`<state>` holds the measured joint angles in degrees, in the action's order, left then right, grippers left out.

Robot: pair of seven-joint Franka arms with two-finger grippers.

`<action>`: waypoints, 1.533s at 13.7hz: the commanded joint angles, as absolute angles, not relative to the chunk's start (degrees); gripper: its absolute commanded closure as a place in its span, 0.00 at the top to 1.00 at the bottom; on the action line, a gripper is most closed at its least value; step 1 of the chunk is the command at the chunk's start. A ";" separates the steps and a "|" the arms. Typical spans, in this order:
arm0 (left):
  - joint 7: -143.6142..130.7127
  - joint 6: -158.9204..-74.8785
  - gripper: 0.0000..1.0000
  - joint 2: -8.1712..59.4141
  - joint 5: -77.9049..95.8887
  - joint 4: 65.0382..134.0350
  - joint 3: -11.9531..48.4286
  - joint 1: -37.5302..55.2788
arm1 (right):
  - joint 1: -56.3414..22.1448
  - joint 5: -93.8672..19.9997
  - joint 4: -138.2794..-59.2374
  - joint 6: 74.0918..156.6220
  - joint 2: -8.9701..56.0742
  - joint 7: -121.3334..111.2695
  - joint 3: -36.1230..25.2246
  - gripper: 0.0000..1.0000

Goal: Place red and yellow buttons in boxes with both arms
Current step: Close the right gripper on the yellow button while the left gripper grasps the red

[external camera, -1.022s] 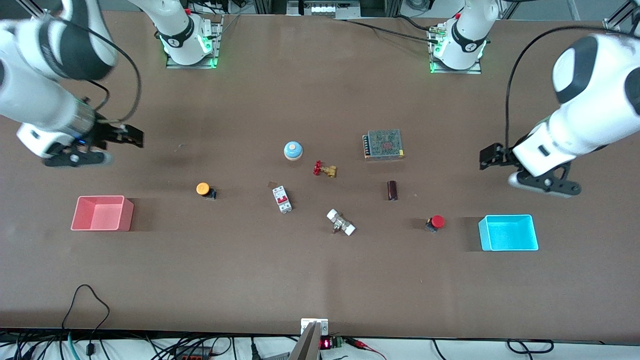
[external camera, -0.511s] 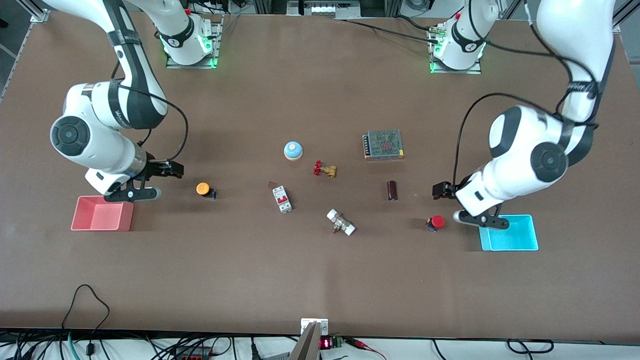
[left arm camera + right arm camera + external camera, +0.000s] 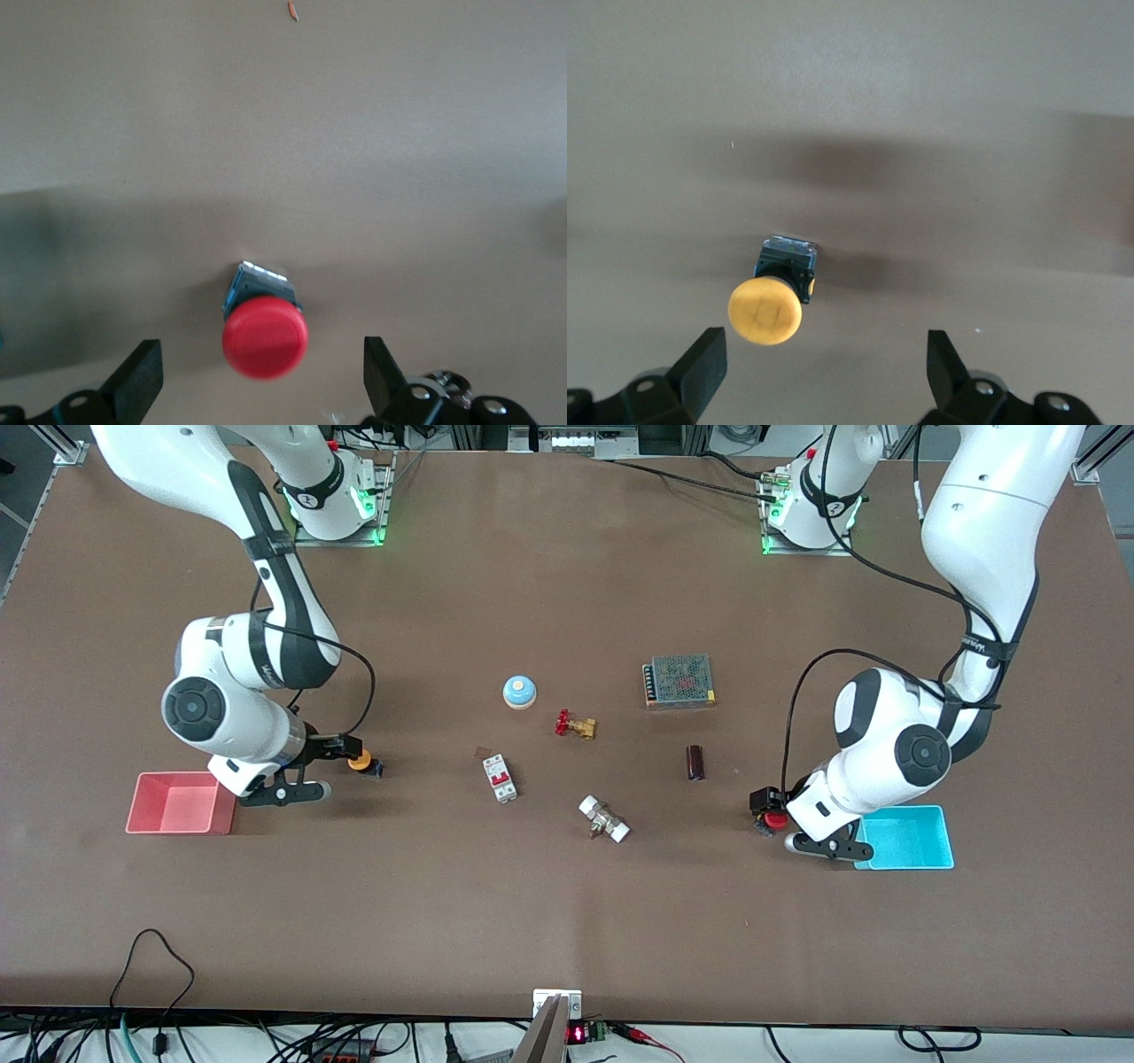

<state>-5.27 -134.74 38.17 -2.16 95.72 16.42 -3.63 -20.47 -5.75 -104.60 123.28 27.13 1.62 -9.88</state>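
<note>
The yellow button [image 3: 360,760] lies on the table beside the pink-red box [image 3: 177,830]. My right gripper [image 3: 345,747] is low over it, open and empty. In the right wrist view the button [image 3: 765,311] sits between the fingers of the gripper [image 3: 824,359], close to one of them. The red button [image 3: 777,820] lies beside the cyan box [image 3: 912,864]. My left gripper [image 3: 763,802] is low over it, open and empty. In the left wrist view the red cap [image 3: 265,336] is centred between the fingers of the gripper [image 3: 259,372].
In the middle of the table are a blue-domed bell [image 3: 520,691], a brass valve with a red handle [image 3: 576,725], a white circuit breaker [image 3: 500,778], a white fitting [image 3: 604,819], a dark cylinder [image 3: 695,762] and a meshed power supply [image 3: 679,680].
Both arms have swung in from the table's ends and come down: the right gripper to the yellow button, the left gripper to the red button. The buttons have not moved.
</note>
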 commanded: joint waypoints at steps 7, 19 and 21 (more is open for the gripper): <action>-8.35 -136.05 0.62 40.17 -4.31 94.22 15.91 -2.72 | -23.55 -6.86 -103.45 124.80 31.99 1.05 -10.20 1.00; -8.26 -131.40 0.27 33.76 -4.22 93.43 13.28 -4.83 | -23.55 -6.94 -103.45 126.04 33.75 2.29 -10.20 0.67; -8.17 -131.40 0.27 32.35 -4.22 93.43 11.26 -5.54 | -23.55 -7.03 -103.53 125.86 33.75 2.29 -10.20 0.63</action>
<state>-7.39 -132.60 34.61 -2.75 92.87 12.74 -5.02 -23.24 -5.96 -104.21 126.55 33.51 1.96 -9.91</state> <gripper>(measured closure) 0.621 0.330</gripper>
